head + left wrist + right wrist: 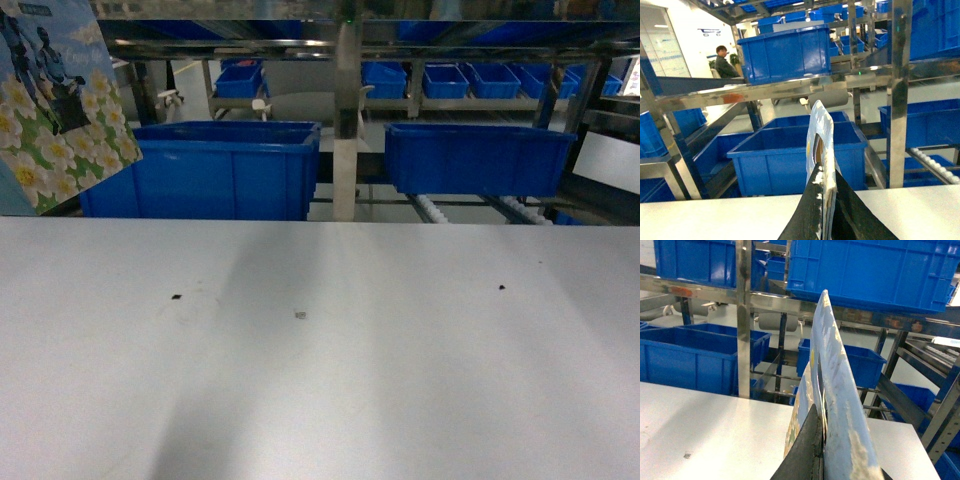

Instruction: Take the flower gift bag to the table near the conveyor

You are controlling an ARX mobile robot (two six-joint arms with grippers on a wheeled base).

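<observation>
Flower gift bag (pixel 55 105) cut off top-left (head view); left gripper (pixel 824 200) and right gripper (pixel 821 440) both pinch its edge; blue bins (pixel 215 170) stand behind table (pixel 320 360)

In the head view the flower gift bag (pixel 55 105) is cut off by the top and left edges, but both lower corners show, and neither gripper appears there. In each wrist view the bag's (pixel 821 150) lower part runs off the bottom edge between dark fingers (pixel 805 215), whose bases are also cropped. The conveyor (pixel 430 210) rollers are mostly hidden behind the blue bins (pixel 465 158).
</observation>
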